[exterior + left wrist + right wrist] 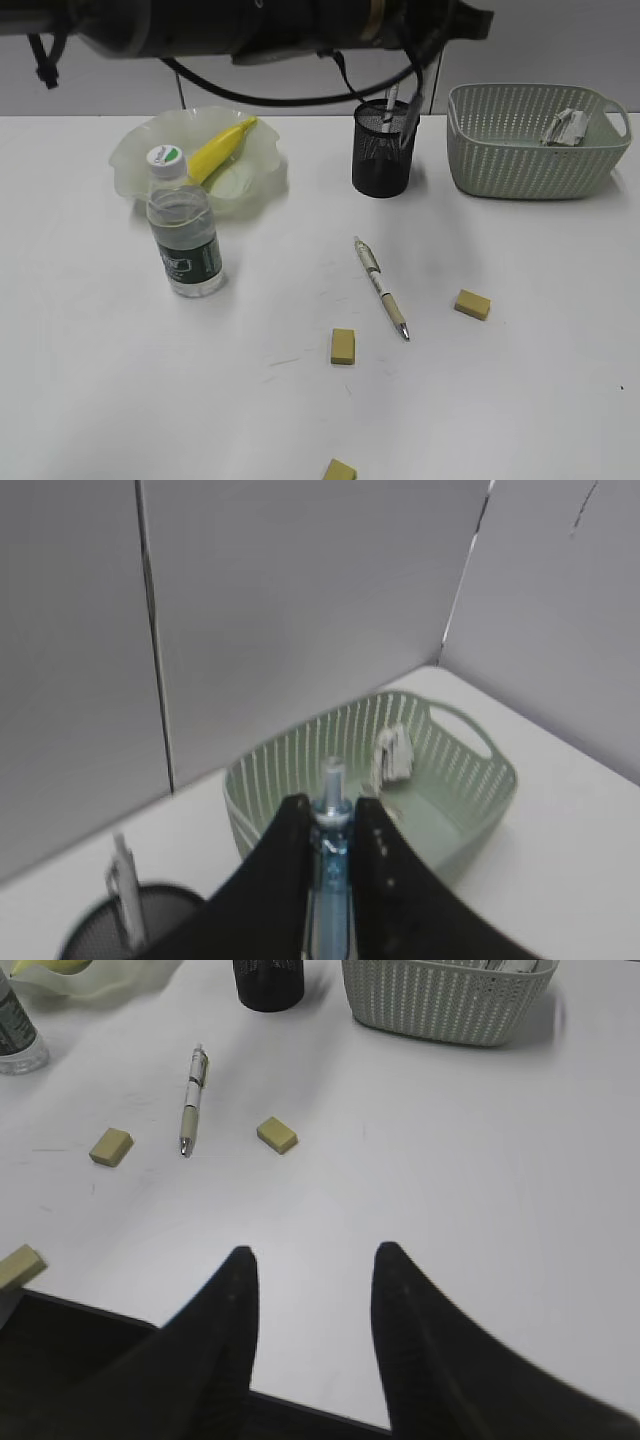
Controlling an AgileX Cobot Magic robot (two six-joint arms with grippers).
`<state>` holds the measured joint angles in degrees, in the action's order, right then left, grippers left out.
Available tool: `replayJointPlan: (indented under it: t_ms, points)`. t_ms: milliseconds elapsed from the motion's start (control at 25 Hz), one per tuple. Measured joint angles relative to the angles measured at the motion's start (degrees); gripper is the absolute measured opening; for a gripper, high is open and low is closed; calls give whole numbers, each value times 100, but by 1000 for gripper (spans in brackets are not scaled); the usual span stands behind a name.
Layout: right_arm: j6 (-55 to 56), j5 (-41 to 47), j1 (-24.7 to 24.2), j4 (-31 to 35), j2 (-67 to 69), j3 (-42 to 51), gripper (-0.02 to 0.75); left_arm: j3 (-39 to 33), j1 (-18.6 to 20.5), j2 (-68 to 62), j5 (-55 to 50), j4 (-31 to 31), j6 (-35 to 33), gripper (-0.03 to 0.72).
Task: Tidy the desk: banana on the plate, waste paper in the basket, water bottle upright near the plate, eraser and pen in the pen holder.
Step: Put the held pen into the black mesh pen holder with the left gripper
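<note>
Yellow is sitting in the pale green plate (135,160) toward the desk's far left corner, where the banana (222,146) is lying with one end poking over the rim. Just in front of the plate, nearer the front edge, the water bottle (184,232) is standing upright with its cap on. Along the far edge, the black mesh pen holder (381,155) is sitting near the middle with a white pen (390,100) sticking up out of it, and the left gripper (331,825) is hovering above it, its dark fingers (285,855) pinching a translucent blue pen (330,880) that is pointing up between them. The woven basket (500,165) is resting at the far right corner with the crumpled waste paper (566,127) lying inside it. Out on the open middle of the desk, a beige pen (381,288) is lying flat and slanted. One eraser (343,346) is lying just to its left, another eraser (472,304) to its right, and a third eraser (339,470) is sitting right at the front edge, partly cut off. The right gripper (310,1265) is hanging well above the level of the desk with its two prongs spread apart and nothing between them, well clear of the erasers.
</note>
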<state>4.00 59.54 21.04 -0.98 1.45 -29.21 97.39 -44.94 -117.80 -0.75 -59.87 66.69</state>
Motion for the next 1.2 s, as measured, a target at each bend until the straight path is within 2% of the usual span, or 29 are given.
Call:
replayJointPlan:
  t_ms: [120,240,360,600,840,920,1080,1200]
  points:
    - [0,0,0,0,0,0,298,502,404,-233,406,-453,0,74]
    - [0,0,0,0,0,0,285,1053,768,-667,932,-537,0,74]
    - [0,0,0,0,0,0,278,1597,968,-1160,1261,-556,-6,74]
    - [0,0,0,0,0,0,277,2440,1024,-1971,1438,-561,-274,74]
    - [0,0,0,0,0,0,277,2574,1024,-2443,1502,-567,-600,82]
    - [0,0,0,0,0,0,277,2576,1024,-2495,1509,-567,-630,121]
    - [0,0,0,0,0,0,276,2581,1024,-2507,1535,-567,-653,265]
    - [0,0,0,0,0,0,276,2581,1024,-2494,1541,-567,-653,321]
